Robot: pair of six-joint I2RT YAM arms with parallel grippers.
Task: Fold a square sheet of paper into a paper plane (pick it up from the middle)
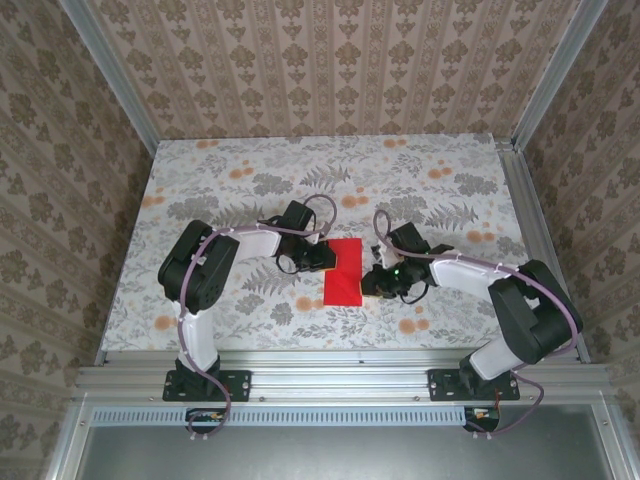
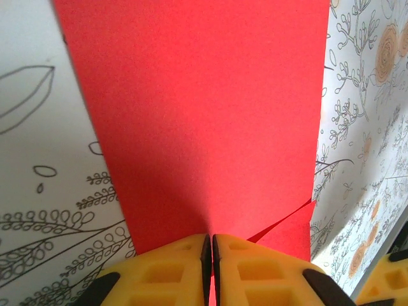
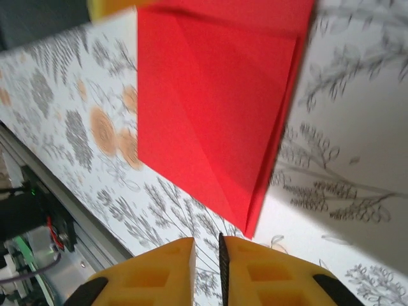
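The square sheet of paper [image 1: 343,272] is bright red and folded into a narrower shape, lying on the flowered table between the two arms. In the left wrist view the paper [image 2: 204,108] runs in between the yellow pads, and my left gripper [image 2: 211,245] is shut on its edge. From above, the left gripper [image 1: 322,256] sits at the paper's left side. My right gripper [image 1: 372,280] is at the paper's right side. In the right wrist view the right gripper [image 3: 207,248] stands a little open, with nothing between its fingers. The paper's [image 3: 217,108] folded corner lies just ahead of it, with a diagonal crease showing.
A flowered cloth [image 1: 250,180] covers the table. An aluminium rail [image 1: 340,375] runs along the near edge, and patterned walls close in the sides and back. A yellow finger of the right gripper [image 2: 382,284] shows at the lower right of the left wrist view.
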